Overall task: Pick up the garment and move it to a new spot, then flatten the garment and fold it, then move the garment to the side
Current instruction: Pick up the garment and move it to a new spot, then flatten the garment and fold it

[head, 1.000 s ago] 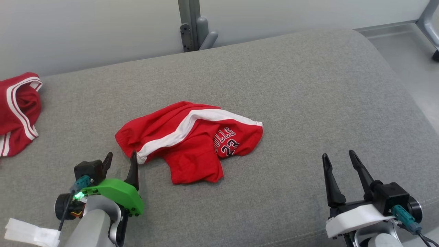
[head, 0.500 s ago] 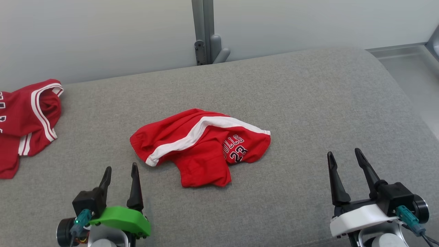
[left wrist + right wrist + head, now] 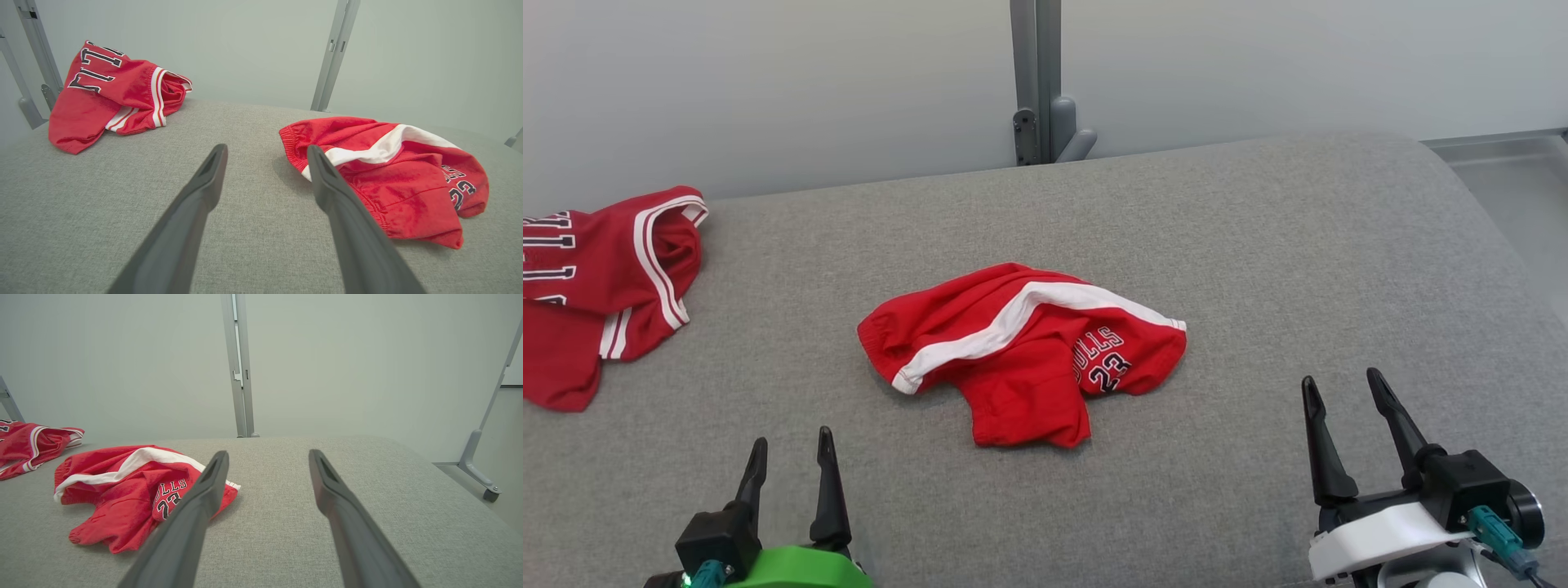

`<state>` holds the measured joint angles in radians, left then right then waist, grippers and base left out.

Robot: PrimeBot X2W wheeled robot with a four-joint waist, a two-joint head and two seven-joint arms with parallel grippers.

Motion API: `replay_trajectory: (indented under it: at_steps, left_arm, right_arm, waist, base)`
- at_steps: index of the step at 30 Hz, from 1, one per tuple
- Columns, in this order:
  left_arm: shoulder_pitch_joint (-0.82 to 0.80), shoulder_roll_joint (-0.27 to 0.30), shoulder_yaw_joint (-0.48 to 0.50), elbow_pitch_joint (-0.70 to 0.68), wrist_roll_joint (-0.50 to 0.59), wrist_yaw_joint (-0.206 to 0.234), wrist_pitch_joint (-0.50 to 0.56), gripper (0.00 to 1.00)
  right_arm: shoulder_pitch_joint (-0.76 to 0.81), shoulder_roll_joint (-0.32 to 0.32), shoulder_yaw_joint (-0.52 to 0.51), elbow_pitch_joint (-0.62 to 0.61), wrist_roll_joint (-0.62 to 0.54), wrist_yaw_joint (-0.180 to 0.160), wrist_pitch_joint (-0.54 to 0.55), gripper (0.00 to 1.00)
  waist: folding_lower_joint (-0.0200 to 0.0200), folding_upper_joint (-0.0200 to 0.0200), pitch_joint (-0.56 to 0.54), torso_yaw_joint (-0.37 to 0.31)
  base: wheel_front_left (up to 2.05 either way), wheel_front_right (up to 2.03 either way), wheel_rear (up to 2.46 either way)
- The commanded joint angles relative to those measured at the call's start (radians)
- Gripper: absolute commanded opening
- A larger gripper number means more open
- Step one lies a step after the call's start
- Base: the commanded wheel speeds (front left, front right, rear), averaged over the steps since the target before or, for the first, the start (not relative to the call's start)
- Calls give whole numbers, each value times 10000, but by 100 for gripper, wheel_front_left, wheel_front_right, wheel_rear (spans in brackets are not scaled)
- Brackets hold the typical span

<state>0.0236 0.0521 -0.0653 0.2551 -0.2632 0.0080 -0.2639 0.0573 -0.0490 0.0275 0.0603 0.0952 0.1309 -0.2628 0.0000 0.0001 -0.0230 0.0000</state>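
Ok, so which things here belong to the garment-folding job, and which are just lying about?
Job: crumpled red shorts in the middle of the grey cushion; left gripper and right gripper, both open, clear of them.
Lying about: red jersey at the far left; metal post behind.

Red fabric shorts (image 3: 1013,363) are crossed by a white stripe and printed in black; a red jersey (image 3: 596,273) is trimmed white; the woven surface (image 3: 1298,269) is grey.

Bare grey surface (image 3: 1298,269) all around shorts (image 3: 1021,351); jersey (image 3: 605,278) far left
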Motion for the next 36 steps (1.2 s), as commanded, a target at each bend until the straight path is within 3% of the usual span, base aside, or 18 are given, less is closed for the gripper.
replay_trajectory:
  at_steps: [1,22,30,36]
  left_arm:
    - [146,-8,27,-51,36,19,1,100]
    - [156,-15,-372,13,-57,135,1,100]
    - [-537,-11,-852,1054,-440,-47,1,100]
    - [-1307,-8,-1224,2383,-1402,-202,1,100]
  right_arm:
    - [101,-25,10,-33,37,-3,-40,100]
    - [129,-25,193,90,170,-3,-40,100]
    - [54,-25,314,146,136,-3,-40,100]
    - [-7,-25,435,189,79,-3,-42,100]
  waist:
    - [0,-1,-21,24]
    - [0,-1,-58,49]
    - [0,-1,41,-117]
    - [0,-1,176,-372]
  base:
    - [0,0,0]
    - [0,0,0]
    - [0,0,0]
    - [0,0,0]
